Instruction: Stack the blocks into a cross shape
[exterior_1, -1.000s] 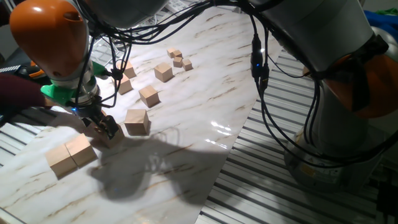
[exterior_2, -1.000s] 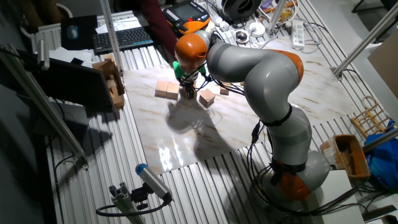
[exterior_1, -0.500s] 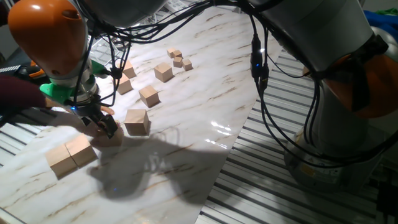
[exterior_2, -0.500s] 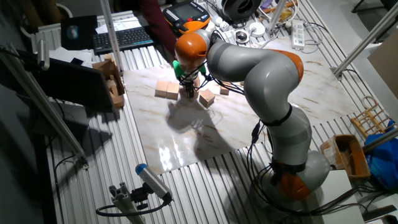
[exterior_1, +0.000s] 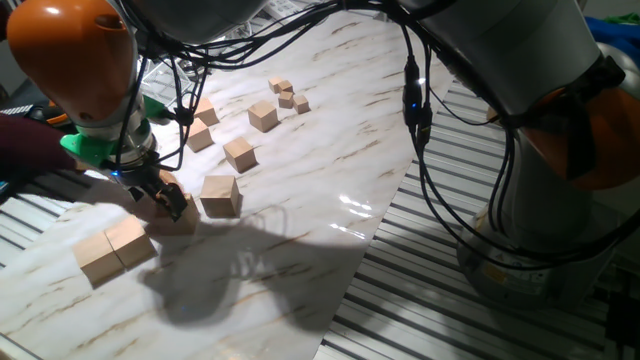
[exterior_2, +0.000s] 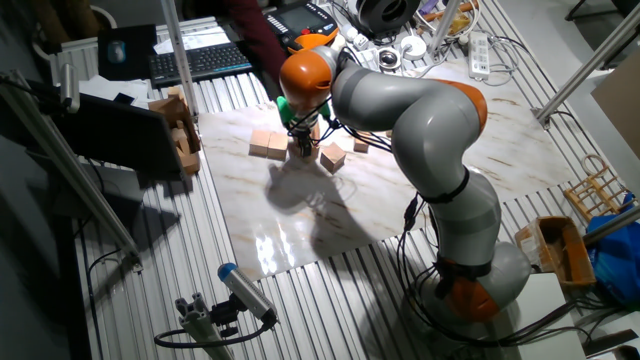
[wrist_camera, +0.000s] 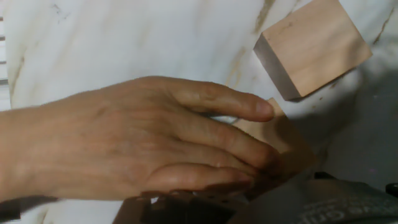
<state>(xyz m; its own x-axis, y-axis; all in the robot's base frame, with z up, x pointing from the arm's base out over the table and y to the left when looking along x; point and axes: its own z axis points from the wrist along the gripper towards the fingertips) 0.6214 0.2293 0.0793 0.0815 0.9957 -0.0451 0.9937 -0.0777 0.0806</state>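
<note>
My gripper (exterior_1: 165, 200) is low over the marble-patterned tabletop (exterior_1: 330, 130), directly at one of the large wooden blocks (exterior_1: 180, 217). A person's hand (wrist_camera: 130, 146) covers the space between my fingers in the hand view, its fingertips resting on that block, so I cannot tell how far my jaws are spread or whether they grip it. A second large block (exterior_1: 220, 195) stands just beside my gripper, apart from it. Two further large blocks (exterior_1: 115, 250) sit touching side by side near my gripper on the opposite side. Medium wooden cubes (exterior_1: 240, 154) lie beyond the second block, and tiny wooden cubes (exterior_1: 287, 95) lie well apart from my gripper, further along the tabletop
</note>
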